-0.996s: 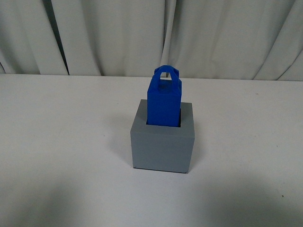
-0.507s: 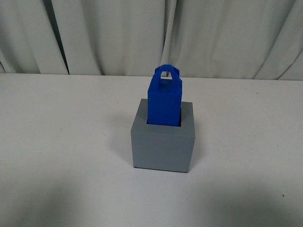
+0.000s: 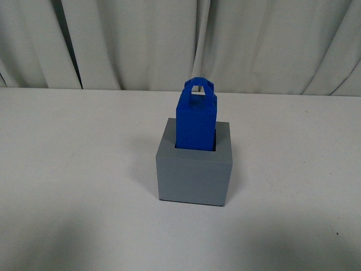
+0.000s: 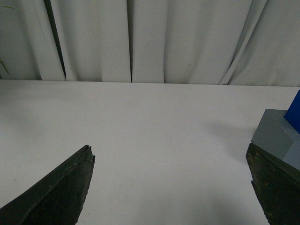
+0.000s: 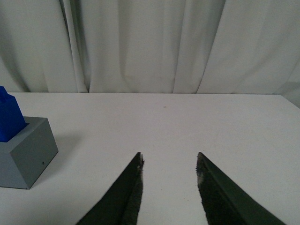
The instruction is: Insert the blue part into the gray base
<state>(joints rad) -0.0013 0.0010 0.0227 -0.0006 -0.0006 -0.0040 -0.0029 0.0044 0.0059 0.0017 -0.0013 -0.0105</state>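
The blue part (image 3: pixel 195 125) was a bright blue square-section block, its top tapered into a small loop handle with a square opening through it. It stood upright, narrower than the gray base (image 3: pixel 195 174), a matte gray cube with a square recess in its top face. The part's lower end sat inside that recess, with a dark gap showing along the recess's right side; most of the part rose above the rim. How deep it reached could not be told.

The base rested on the white table (image 3: pixel 73 169), near the middle, in front of the pale curtain (image 3: pixel 135 45).

The left gripper (image 4: pixel 171 180) was spread wide and held nothing; its dark fingers (image 4: pixel 65 187) were over bare table, with the base (image 4: pixel 276 138) and a sliver of the part (image 4: pixel 295 112) at the frame's edge. The right gripper (image 5: pixel 169 161) was parted moderately and also empty, the base (image 5: pixel 26 154) and part (image 5: pixel 9 119) well off to one side.
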